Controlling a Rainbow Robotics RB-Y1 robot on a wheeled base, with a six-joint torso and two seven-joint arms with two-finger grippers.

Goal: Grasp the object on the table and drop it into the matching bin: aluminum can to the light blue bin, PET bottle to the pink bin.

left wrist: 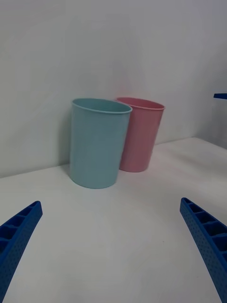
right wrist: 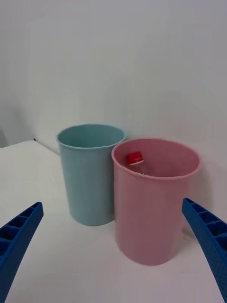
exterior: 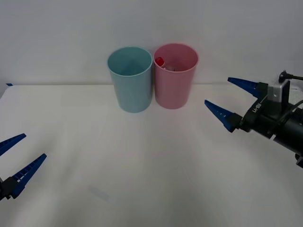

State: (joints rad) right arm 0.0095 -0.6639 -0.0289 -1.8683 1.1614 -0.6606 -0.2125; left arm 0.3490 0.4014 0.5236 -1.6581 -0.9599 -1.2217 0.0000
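While the bottle (exterior: 160, 62) sat inside the pink bin (exterior: 175, 80), the right gripper (exterior: 232, 98) hung nearer, open and empty, left gripper (exterior: 19, 158) open too.

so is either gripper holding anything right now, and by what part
Nothing held: left gripper and right gripper are open; the PET bottle is in the pink bin.

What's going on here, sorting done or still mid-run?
Looks done. The PET bottle is already inside the pink bin, red cap near the rim. The light blue bin stands right beside it on the table. The right gripper hangs open in the air to the right of the bins, holding nothing. The left gripper hangs open in the air at the near left.
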